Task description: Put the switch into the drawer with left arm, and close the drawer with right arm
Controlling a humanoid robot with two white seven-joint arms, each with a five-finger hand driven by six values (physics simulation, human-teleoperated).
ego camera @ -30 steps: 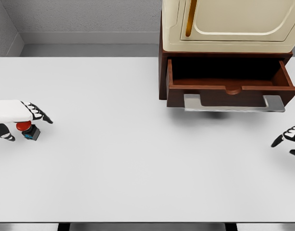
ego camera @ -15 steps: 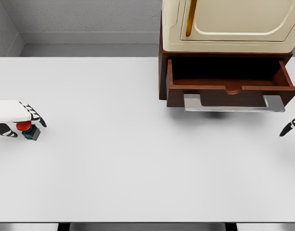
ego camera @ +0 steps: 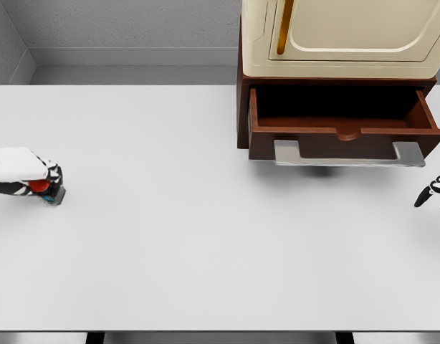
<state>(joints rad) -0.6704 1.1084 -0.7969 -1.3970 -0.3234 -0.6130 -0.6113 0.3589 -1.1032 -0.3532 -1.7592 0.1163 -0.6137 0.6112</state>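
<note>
- At the left edge of the frame, the left hand [ego camera: 26, 175], white with black-banded fingers, has closed down around the small red-buttoned switch on its dark block [ego camera: 45, 190]; half a second ago the fingers were still splayed above it.
- The switch sits on the white tabletop [ego camera: 206, 236], barely shifted, well apart from the open brown wooden drawer [ego camera: 345, 132] with its grey metal handle [ego camera: 349, 155] at upper right.
- At the right edge, the right hand [ego camera: 435, 193] shows only relaxed fingertips, holding nothing, little changed.
</note>
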